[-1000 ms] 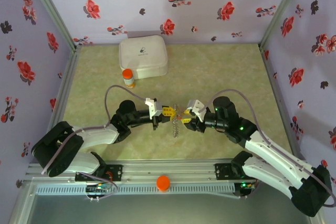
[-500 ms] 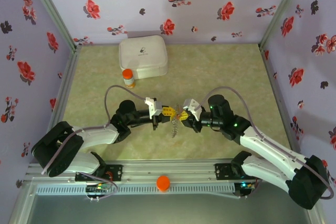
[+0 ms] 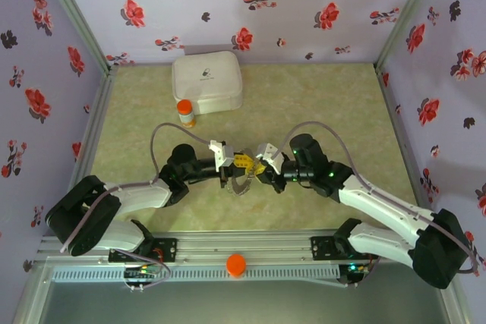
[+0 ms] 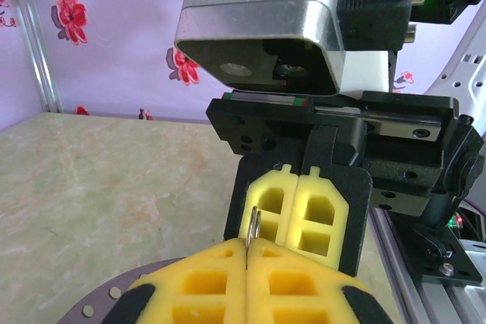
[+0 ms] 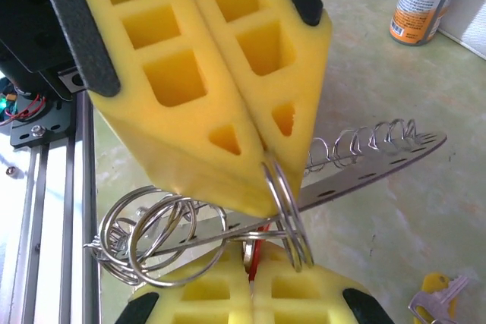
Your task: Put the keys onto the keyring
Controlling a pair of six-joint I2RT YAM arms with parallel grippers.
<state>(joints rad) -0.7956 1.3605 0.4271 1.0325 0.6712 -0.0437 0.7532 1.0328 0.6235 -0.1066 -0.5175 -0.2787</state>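
At the bottom of the frame you see the left gripper (image 4: pixel 247 254), its yellow foam fingers (image 4: pixel 199 286) pressed together. A thin sliver of the keyring (image 4: pixel 254 227) stands up out of their seam. Just beyond it, mid-frame, the right gripper (image 4: pixel 298 210) faces you with its yellow pads also closed together. The marbled table (image 4: pixel 99 187) fills the left, and a floral wall (image 4: pixel 68 20) the upper left.

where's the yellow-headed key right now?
Right wrist view, bottom right corner: the yellow-headed key lies loose on the table, right of the right gripper.
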